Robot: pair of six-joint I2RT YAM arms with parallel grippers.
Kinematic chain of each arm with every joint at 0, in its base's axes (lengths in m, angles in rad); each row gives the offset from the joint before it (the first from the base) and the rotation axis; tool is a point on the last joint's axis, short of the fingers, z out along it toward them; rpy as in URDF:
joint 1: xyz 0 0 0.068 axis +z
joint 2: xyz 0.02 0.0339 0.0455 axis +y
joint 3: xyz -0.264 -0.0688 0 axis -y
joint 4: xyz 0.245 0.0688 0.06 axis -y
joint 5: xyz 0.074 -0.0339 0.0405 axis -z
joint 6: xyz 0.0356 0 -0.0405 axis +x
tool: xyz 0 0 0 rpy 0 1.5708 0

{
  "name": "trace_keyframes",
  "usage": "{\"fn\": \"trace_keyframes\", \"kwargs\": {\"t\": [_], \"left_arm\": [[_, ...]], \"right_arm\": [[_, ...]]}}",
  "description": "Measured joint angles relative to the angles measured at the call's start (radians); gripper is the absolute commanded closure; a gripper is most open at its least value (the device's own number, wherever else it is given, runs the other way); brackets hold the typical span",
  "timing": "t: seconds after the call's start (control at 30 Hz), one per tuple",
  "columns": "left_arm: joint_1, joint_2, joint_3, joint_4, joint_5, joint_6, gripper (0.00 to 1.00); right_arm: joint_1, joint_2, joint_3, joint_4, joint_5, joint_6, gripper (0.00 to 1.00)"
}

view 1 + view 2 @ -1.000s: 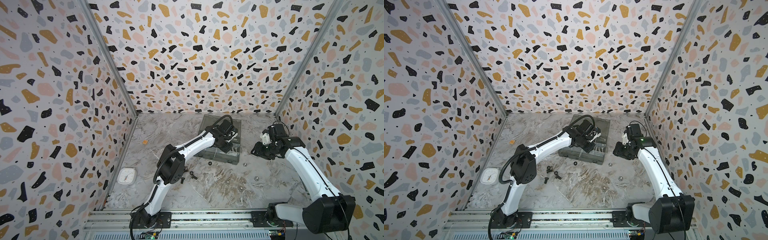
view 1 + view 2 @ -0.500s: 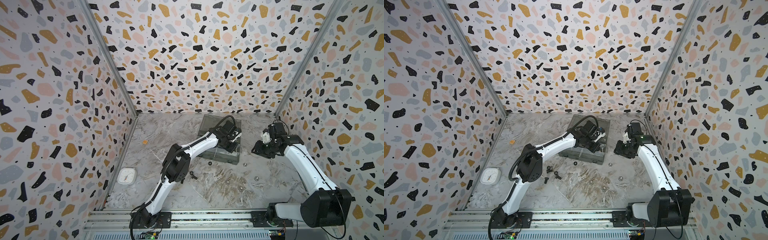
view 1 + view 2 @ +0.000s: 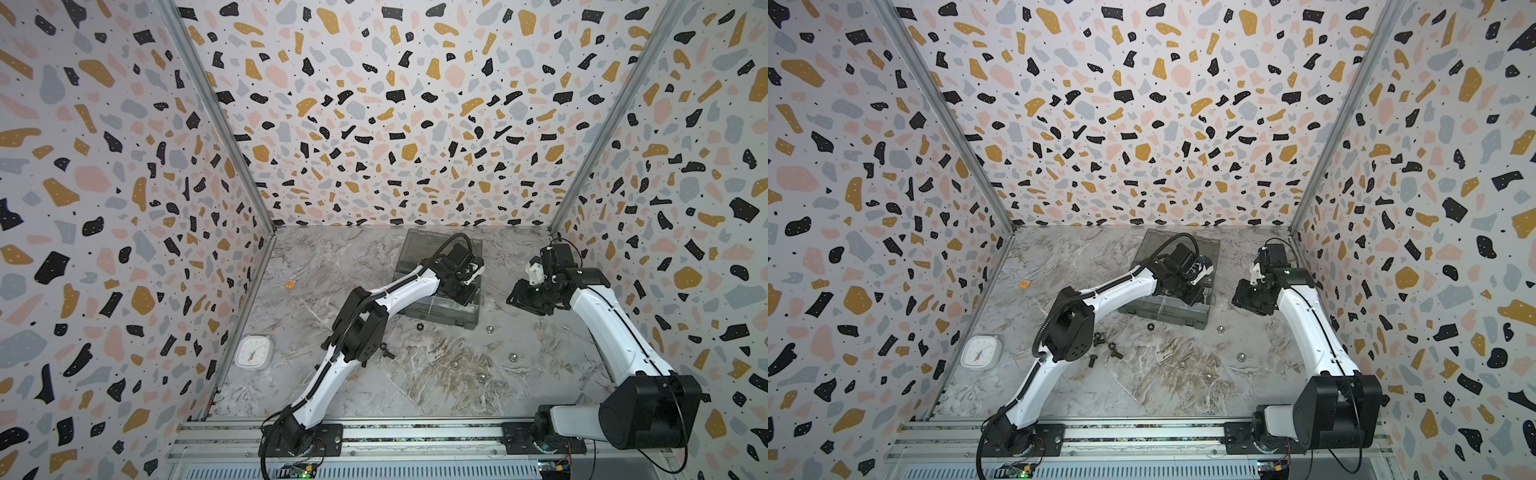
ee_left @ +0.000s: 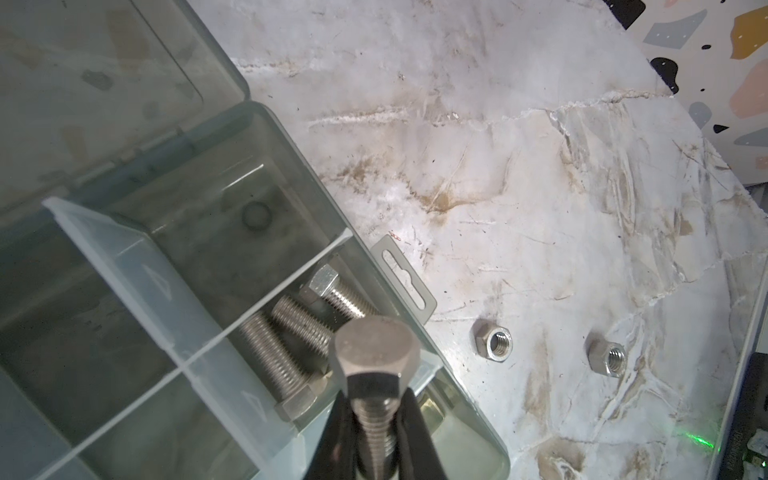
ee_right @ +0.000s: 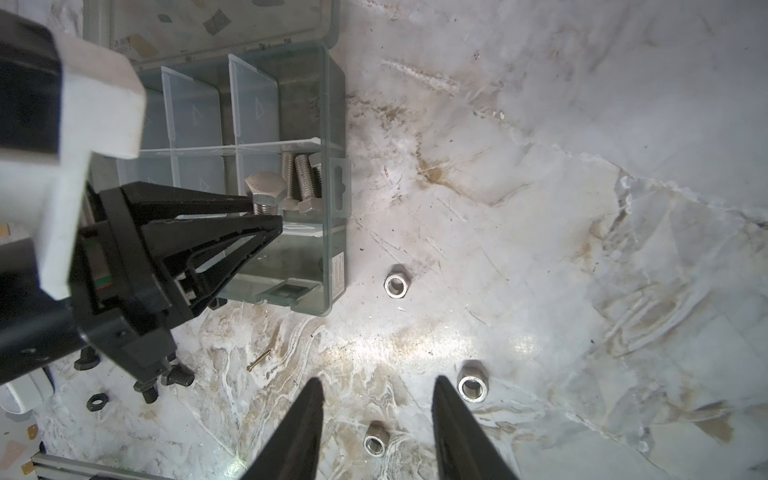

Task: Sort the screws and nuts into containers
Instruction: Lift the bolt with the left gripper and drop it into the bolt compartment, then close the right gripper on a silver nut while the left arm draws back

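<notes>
Since a second ago the left arm (image 3: 399,291) has moved to the right and a little lower, its elbow swinging rightward and carrying the left claw (image 5: 266,214) deeper over the smoky-grey organiser box (image 5: 334,249), while the right arm has barely shifted. The left claw is pinched on the threaded shank of a silver screw (image 4: 376,353), whose hexagonal head stands clear of the fingertips. It hangs just over the corner compartment (image 5: 327,183) beside the box's hang tab, where three silver screws (image 5: 301,174) already lie side by side. The neighbouring compartments that show in the wrist views look bare. The right claw (image 5: 378,379) hovers above the desk to the right of the box, well apart from it, its fingers spread with nothing between them. Several silver nuts (image 5: 397,286) lie loose on the desk in front of and to the right of the box. A few black screws (image 3: 1113,351) sit near the left arm's elbow, and a black nut (image 3: 1150,326) lies just in front of the box.
</notes>
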Motion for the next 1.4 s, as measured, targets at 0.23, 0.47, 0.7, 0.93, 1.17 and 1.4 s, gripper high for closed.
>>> {"fn": "trace_keyframes", "kwargs": {"t": [0.23, 0.47, 0.7, 0.93, 1.17, 1.4], "left_arm": [[0.014, 0.001, 0.000, 0.013, 0.022, -0.010, 0.43], [0.027, -0.005, 0.000, 0.017, 0.022, -0.014, 0.37], [0.033, -0.215, -0.136, 0.001, -0.064, -0.004, 0.34], [0.046, -0.594, -0.502, 0.051, -0.159, -0.029, 0.31], [0.078, -0.806, -0.835, 0.092, -0.195, -0.097, 0.25], [0.131, -0.877, -0.916, 0.130, -0.195, -0.116, 0.25]], "right_arm": [[-0.003, 0.014, 0.000, 0.000, 0.001, -0.006, 0.54], [-0.003, 0.015, 0.004, -0.003, 0.018, -0.014, 0.55], [-0.004, -0.002, -0.131, 0.010, 0.042, -0.011, 0.56], [-0.002, -0.020, -0.299, 0.056, 0.032, 0.005, 0.56], [0.020, -0.021, -0.341, 0.093, 0.080, 0.043, 0.55], [0.075, -0.025, -0.377, 0.093, 0.138, 0.131, 0.55]]}}
